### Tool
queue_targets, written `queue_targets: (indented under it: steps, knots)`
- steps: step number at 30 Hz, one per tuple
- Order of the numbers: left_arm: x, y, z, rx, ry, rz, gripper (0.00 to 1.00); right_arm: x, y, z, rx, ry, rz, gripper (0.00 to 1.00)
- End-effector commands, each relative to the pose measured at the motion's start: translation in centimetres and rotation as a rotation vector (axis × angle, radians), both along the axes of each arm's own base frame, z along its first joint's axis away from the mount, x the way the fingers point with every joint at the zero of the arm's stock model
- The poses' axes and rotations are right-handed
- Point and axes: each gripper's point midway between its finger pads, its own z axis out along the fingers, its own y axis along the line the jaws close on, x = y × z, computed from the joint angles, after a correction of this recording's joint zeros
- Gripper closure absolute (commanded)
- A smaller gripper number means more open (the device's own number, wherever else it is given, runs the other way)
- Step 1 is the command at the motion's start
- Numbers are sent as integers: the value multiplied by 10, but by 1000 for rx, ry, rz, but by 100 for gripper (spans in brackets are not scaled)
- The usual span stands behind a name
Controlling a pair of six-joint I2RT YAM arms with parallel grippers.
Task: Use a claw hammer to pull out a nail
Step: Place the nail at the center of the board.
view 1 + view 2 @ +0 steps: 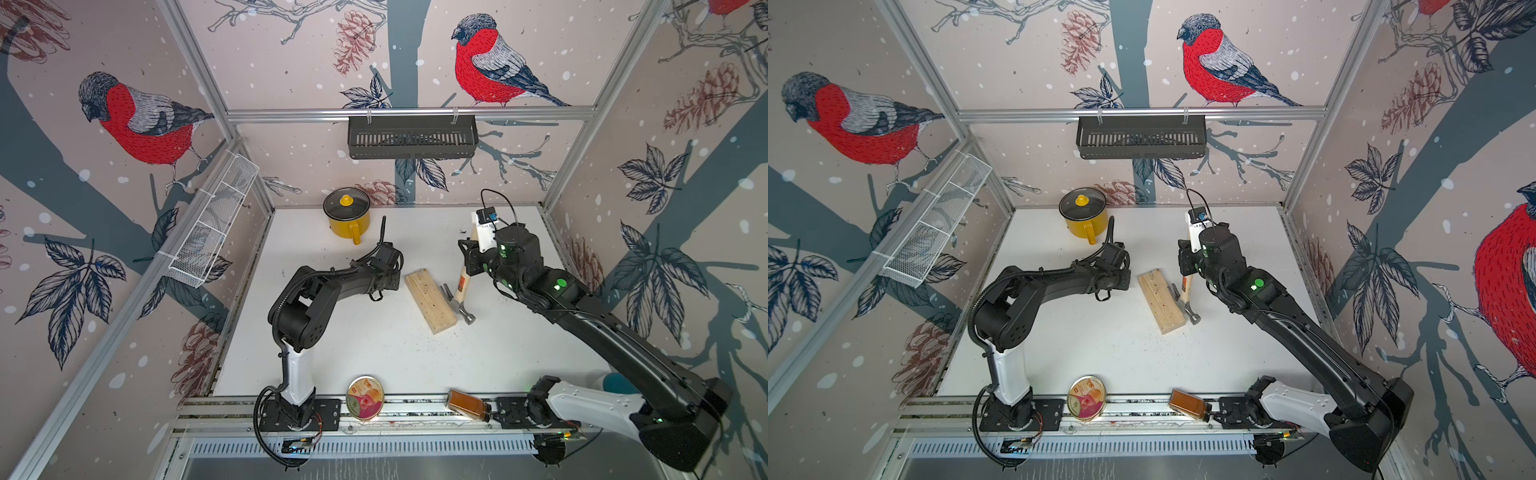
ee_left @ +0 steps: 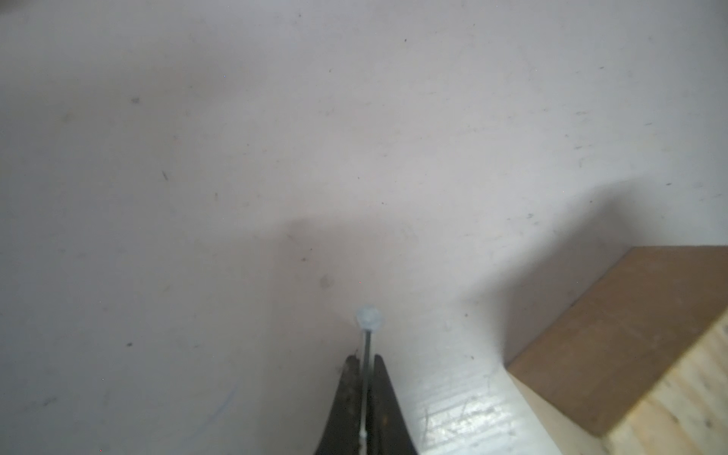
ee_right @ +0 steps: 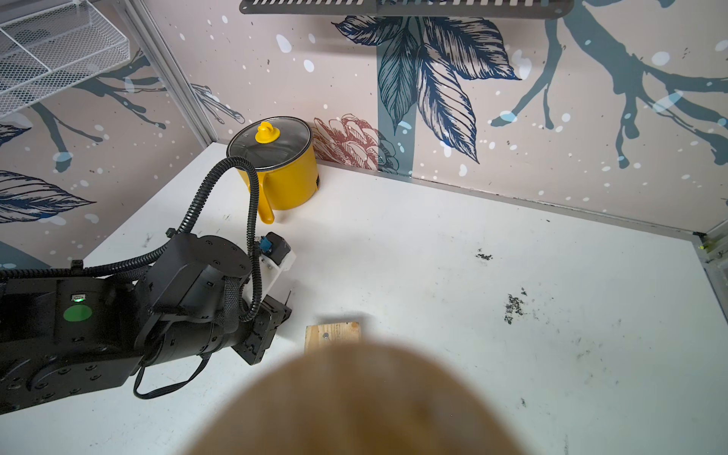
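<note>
- pale wood first: the handle of the claw hammer (image 1: 460,291) is clamped in my right gripper (image 1: 469,259), jaws closed around it partway up. in the right wrist view the handle is only a blurred tan mass close to the lens.
- below that grip the handle slopes down to the grey steel head, which hangs in the air above the white table (image 1: 374,353). the claw is turned toward the wooden block (image 1: 430,301) and shows just beside its long side; i cannot tell whether they touch.
- my left gripper (image 2: 366,356) is pinched shut on a thin nail (image 2: 368,320). the nail's head pokes out past the tips, over bare table and clear of the block.
- one end of the block lies just beside the left gripper, and the block sits between my two tools. a small grey spot shows on its top near that end; i cannot tell if it is a nail head.
- well beyond both grippers, a yellow pot (image 1: 347,220) with a glass lid stands by the back wall.
</note>
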Motion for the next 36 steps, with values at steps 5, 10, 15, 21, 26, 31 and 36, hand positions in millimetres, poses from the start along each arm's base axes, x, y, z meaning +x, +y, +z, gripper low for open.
queue_targets:
  steps: [5,10,15,21,26,31,36]
  knots:
    - [-1,1,-6,-6,31,14,100,9,4,27,63,-93,-20,100]
    - [-1,0,-3,-12,23,12,97,9,4,27,61,-95,-20,100]
    - [-2,0,-3,-13,22,12,95,9,4,26,60,-93,-20,100]
    - [-1,1,-2,-13,20,15,88,9,4,23,58,-89,-20,100]
    - [-1,2,0,-11,14,19,81,9,5,24,59,-90,-18,100]
    - [-1,2,3,-14,7,22,80,8,5,25,60,-90,-16,100]
    - [-1,1,10,-35,-15,18,80,8,5,25,54,-94,-12,100]
